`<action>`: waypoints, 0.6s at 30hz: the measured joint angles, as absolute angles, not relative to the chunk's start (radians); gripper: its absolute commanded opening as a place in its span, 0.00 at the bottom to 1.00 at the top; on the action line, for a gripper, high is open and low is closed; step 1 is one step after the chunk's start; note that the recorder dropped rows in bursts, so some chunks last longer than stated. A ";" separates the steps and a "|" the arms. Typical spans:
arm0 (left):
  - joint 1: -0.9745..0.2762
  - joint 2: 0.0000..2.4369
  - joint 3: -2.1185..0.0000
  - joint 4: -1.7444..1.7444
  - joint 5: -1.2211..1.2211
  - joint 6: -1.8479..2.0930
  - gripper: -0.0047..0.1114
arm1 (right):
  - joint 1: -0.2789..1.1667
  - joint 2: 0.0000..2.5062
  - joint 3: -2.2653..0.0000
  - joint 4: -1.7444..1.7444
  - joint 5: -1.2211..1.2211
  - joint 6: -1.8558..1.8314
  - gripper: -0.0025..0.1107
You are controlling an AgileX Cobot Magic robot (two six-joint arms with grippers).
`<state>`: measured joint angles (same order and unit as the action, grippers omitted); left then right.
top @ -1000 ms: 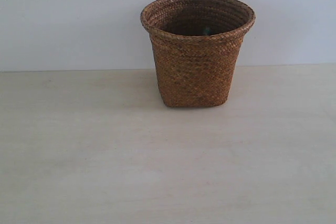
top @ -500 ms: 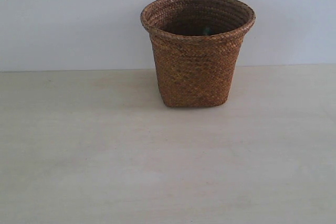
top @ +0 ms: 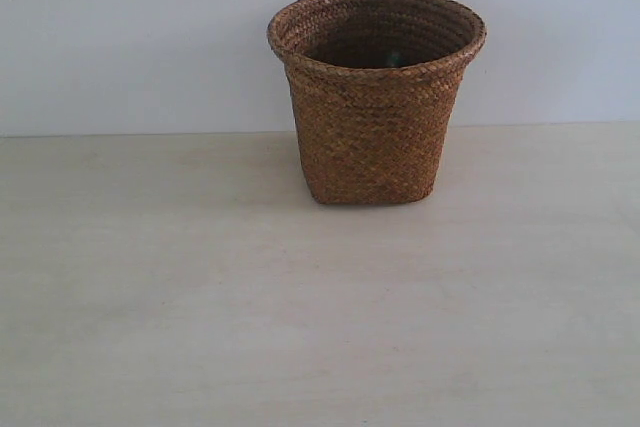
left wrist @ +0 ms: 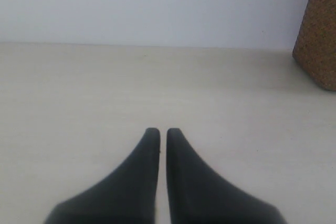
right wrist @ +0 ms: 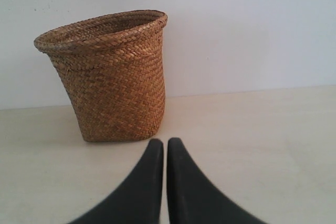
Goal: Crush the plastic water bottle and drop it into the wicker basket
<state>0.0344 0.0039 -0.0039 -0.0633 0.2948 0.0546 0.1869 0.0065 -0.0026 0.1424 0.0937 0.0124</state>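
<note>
Exterior faces the wall (top: 120, 37) frontally; both low wrist views share the wicker basket (top: 370, 137).

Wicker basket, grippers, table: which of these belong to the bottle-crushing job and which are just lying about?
Belongs to the job:
wicker basket
left gripper, shut, holding nothing
right gripper, shut, holding nothing
plastic water bottle: not clearly visible in any view

Just there:
table
wall

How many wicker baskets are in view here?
1. The brown woven wicker basket stands upright on the pale table by the white wall, slightly right of centre in the exterior view. Both wrist views show the same one. None looks hidden.
</note>
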 measured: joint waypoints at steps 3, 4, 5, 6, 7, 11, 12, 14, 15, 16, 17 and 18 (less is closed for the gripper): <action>0.034 0.004 -0.004 -0.063 0.295 0.055 0.07 | 0.187 0.007 0.000 0.139 0.080 0.008 0.02; 0.034 0.004 -0.004 -0.063 0.295 0.055 0.07 | 0.187 0.007 0.000 0.139 0.080 0.008 0.02; 0.034 0.004 -0.004 -0.063 0.295 0.055 0.07 | 0.187 0.007 0.000 0.139 0.080 0.006 0.02; 0.034 0.004 -0.004 -0.063 0.295 0.055 0.07 | 0.187 0.007 0.000 0.135 0.080 0.000 0.02; 0.034 0.004 -0.004 -0.063 0.295 0.055 0.07 | 0.187 0.007 0.000 0.133 0.085 0.000 0.02; 0.034 0.004 -0.004 -0.063 0.295 0.055 0.07 | 0.187 0.007 0.000 0.128 0.119 -0.028 0.02; 0.034 0.004 -0.004 -0.063 0.295 0.055 0.07 | 0.187 0.007 0.000 0.126 0.133 -0.035 0.02; 0.034 0.004 -0.004 -0.063 0.295 0.055 0.07 | 0.187 0.007 0.000 0.124 0.159 -0.045 0.02; 0.034 0.004 -0.004 -0.063 0.295 0.055 0.07 | 0.187 0.007 0.000 0.124 0.162 -0.047 0.02; 0.034 0.004 -0.004 -0.063 0.295 0.055 0.07 | 0.187 0.007 0.000 0.124 0.164 -0.047 0.02; 0.034 0.004 -0.004 -0.063 0.295 0.055 0.07 | 0.187 0.007 0.000 0.124 0.167 -0.047 0.02; 0.034 0.004 -0.004 -0.063 0.295 0.055 0.07 | 0.182 0.007 0.000 0.122 0.168 -0.047 0.02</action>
